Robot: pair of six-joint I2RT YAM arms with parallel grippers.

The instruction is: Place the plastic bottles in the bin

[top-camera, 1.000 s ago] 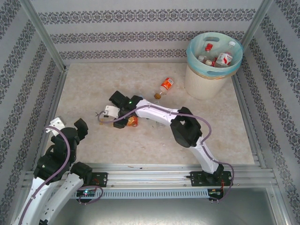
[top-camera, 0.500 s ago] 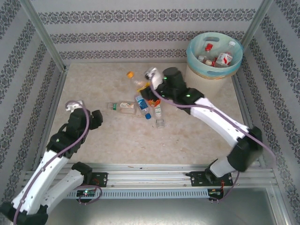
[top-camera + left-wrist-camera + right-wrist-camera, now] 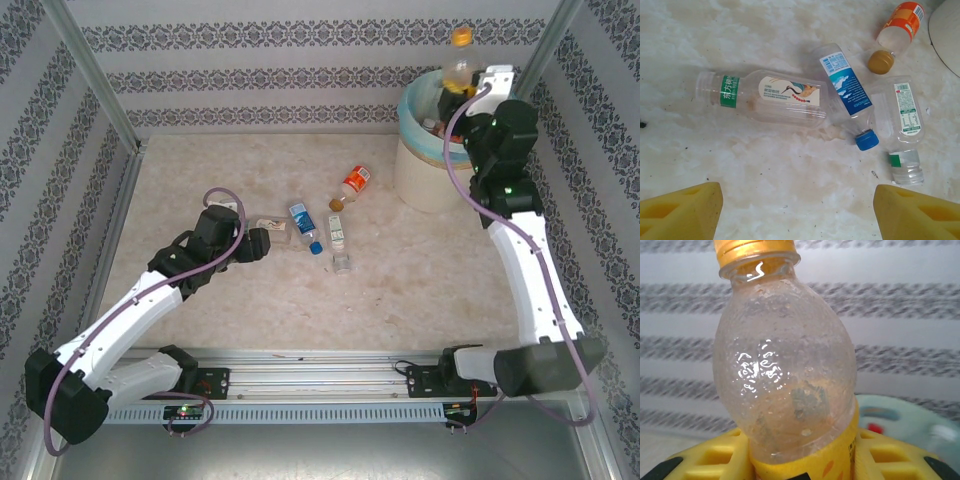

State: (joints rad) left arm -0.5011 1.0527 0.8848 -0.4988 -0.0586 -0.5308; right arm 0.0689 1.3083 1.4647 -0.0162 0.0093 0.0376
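While my left gripper [image 3: 797, 210] gapes over a crane-labelled bottle [image 3: 846, 87] on the marbled table [image 3: 790, 170], my right gripper [image 3: 800, 462] clamps an orange-capped bottle [image 3: 785, 370].

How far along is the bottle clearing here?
Done: a red cap shows inside the round cream-white bin. In hand: the right gripper holds a clear orange-capped plastic bottle above it. Remaining: four clear plastic bottles lie on the table below the open left gripper.

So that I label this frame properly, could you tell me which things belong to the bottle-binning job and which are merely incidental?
Job: bin; yellow-capped bottle; crane-label bottle; blue bottle; orange bottle; green-white bottle.
Incidental: cables; rail; walls.
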